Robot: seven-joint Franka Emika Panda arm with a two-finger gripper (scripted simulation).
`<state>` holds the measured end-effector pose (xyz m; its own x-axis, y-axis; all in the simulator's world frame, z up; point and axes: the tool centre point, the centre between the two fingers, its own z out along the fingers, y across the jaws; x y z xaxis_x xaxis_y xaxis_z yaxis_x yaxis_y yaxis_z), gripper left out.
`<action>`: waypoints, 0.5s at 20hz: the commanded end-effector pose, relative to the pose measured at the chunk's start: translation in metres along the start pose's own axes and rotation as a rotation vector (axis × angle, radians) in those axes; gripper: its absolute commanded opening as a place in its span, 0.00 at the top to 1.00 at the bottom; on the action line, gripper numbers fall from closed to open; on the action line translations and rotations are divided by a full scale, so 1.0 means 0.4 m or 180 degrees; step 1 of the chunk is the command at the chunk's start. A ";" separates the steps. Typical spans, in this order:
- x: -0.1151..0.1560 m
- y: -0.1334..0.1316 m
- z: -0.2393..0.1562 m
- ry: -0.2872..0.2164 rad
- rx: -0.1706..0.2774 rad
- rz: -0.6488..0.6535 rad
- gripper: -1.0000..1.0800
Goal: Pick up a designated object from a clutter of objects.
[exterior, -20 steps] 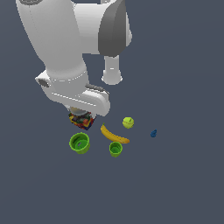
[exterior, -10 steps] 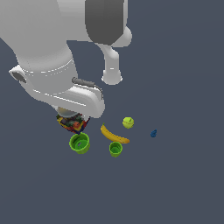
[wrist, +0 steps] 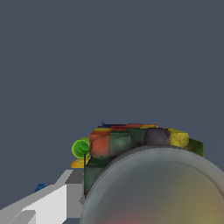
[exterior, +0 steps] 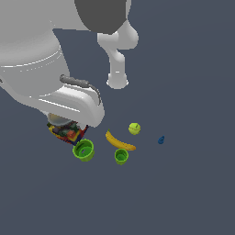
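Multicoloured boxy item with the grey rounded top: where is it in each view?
Exterior view: multicoloured boxy item sits low at the exterior view's left, under the white arm, beside the larger green cup.
Wrist view: it fills the lower centre.
Shared landmark: the yellow banana.

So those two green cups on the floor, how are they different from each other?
The green cup nearer the arm looks larger than the other green cup. The larger sits right beside the multicoloured boxy item under the arm; the smaller sits just below the banana. Both are bright green, upright and open-topped.
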<state>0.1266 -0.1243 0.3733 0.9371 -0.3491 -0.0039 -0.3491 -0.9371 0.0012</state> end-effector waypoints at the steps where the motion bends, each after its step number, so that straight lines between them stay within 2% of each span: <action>1: 0.012 -0.001 -0.018 0.0012 0.0002 0.0000 1.00; 10: 0.030 -0.003 -0.035 0.0012 0.0002 0.0000 1.00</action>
<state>0.1375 -0.1274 0.3842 0.9371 -0.3491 -0.0042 -0.3491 -0.9371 0.0012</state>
